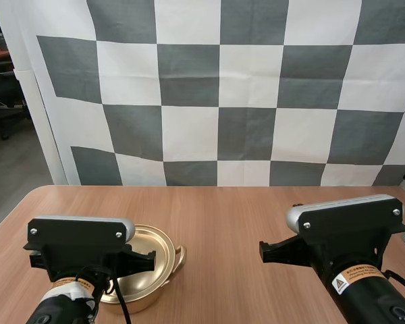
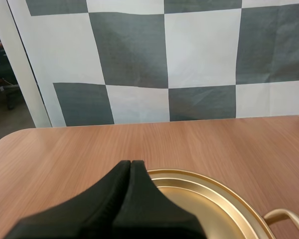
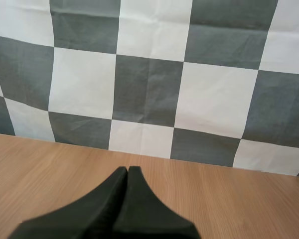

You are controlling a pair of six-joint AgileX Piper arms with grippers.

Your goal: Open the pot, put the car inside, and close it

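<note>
A: Left gripper hangs just over the near side of the gold pot, its two black fingers pressed together on nothing; right gripper is clenched the same way, over bare table well off to the right.

B: And the pot itself?

A: It sits on the table in front of the left arm, one loop handle sticking out on its right; a smooth gold round with a raised rim is what faces up; I can't tell whether that is a lid seated flat or the bare inside, since the arm covers the middle where a knob would be.

B: The car?

A: No car that I can point to; it may be inside a closed pot, or somewhere else; the scene fits both.

B: So how to handle it well?

A: Whatever comes, the fingers must part before they can take anything; come down square over the centre, keep clear of that handle, and lift straight so the pot doesn't slide.
</note>
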